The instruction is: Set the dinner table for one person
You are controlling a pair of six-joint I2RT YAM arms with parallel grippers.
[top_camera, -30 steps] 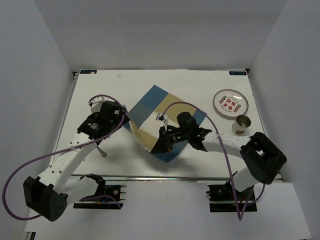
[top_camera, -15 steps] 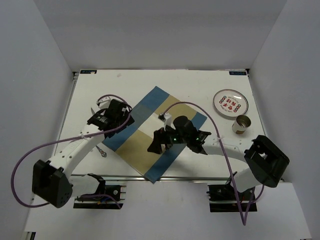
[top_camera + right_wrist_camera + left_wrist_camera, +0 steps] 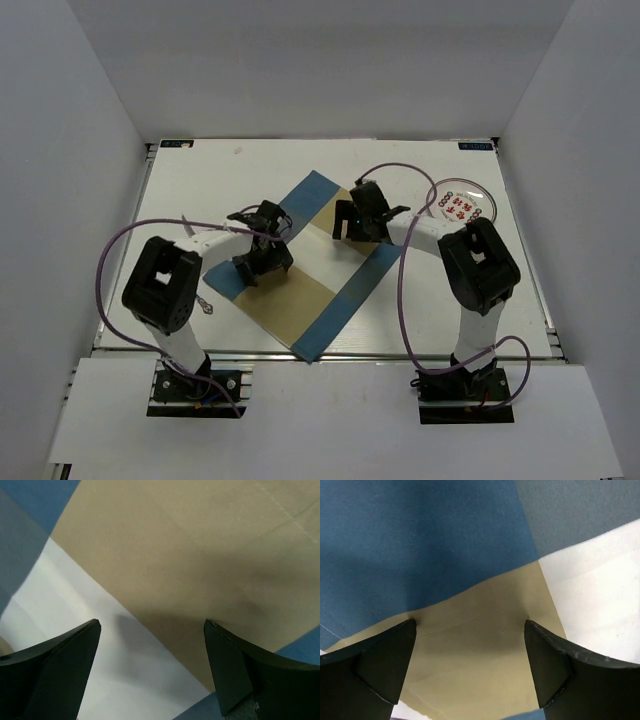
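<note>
The dinner table (image 3: 200,190) is a wide white top. A blue-and-tan cloth placemat (image 3: 300,290) lies flat on it, turned diagonally. My left gripper (image 3: 262,262) hangs open over the mat's left part. In the left wrist view the left gripper (image 3: 470,665) has tan cloth (image 3: 470,605) below its spread fingers and holds nothing. My right gripper (image 3: 357,228) is open over the mat's back right part. The right wrist view shows this gripper (image 3: 152,665) over the mat's tan and white cloth, also holding nothing.
A small patterned plate (image 3: 462,205) sits at the back right, partly behind the right arm. A small metal utensil (image 3: 205,305) lies on the table left of the mat. White walls enclose the table on three sides.
The placemat, lifted and folded a second ago, now lies spread flat. The right gripper opened and let go of it. The right gripper moved toward the back of the mat, and the left one came down.
</note>
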